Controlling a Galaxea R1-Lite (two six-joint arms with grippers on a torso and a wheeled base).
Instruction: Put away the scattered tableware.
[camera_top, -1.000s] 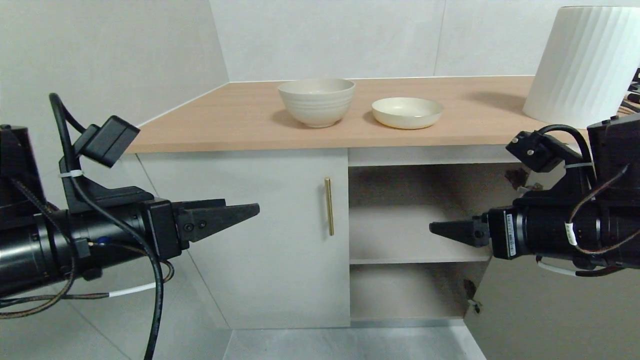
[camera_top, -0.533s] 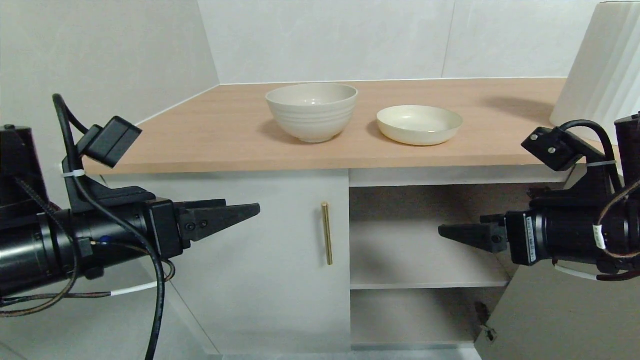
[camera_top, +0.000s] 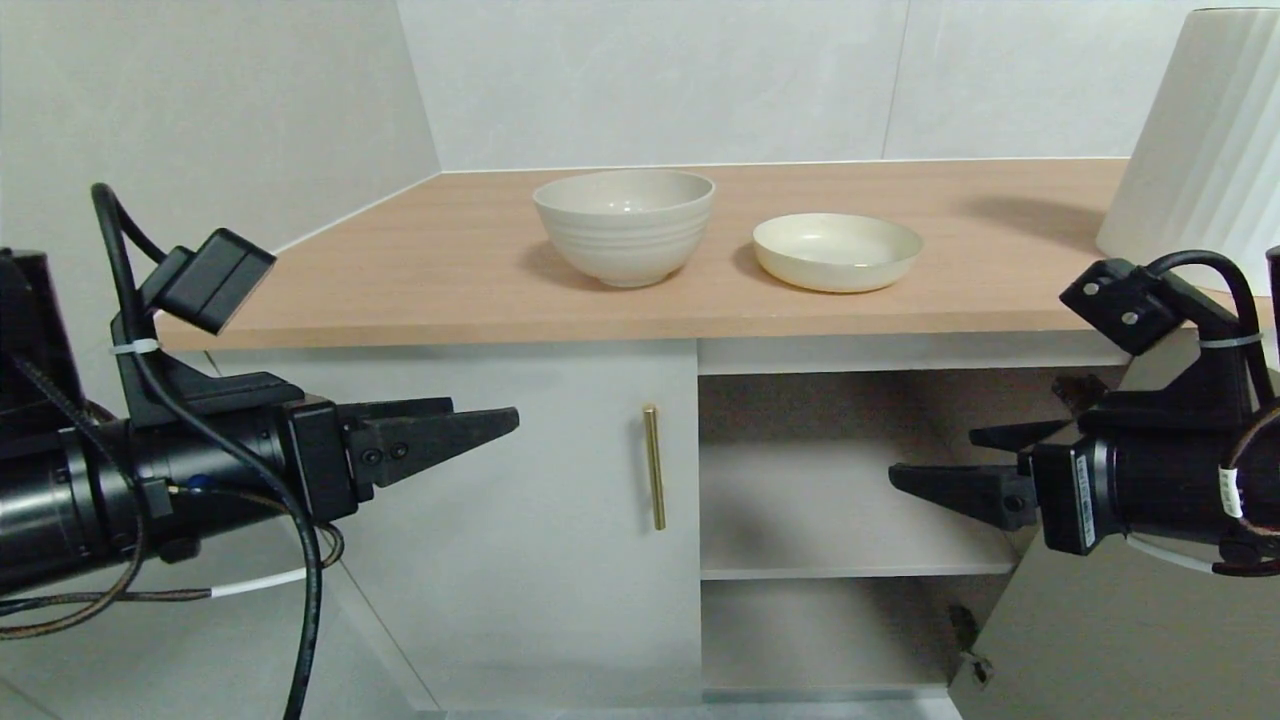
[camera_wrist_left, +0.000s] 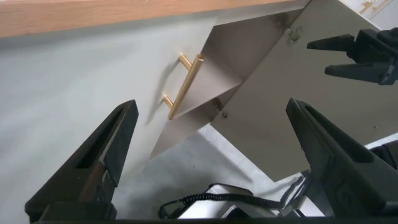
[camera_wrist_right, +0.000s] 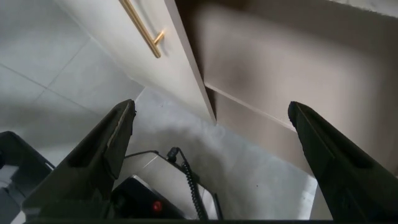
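1. Your left end effector hangs below the worktop edge, in front of the closed cabinet door. It is left of the brass handle. Its fingers stand wide apart and hold nothing.
2. Your right end effector sits at the mouth of the open compartment on the right, just above the level of the shelf. Its fingers are spread too, with nothing between them.
3. The ribbed bowl stands upright on the worktop, above the closed door and well clear of both end effectors.
4. The shallow dish lies near the bowl on its right, not touching it, above the open compartment.
5. The open door of that compartment is swung out towards you at the near right, below your right arm.
6. A white ribbed lampshade stands on the worktop at the far right, well apart from the dish.
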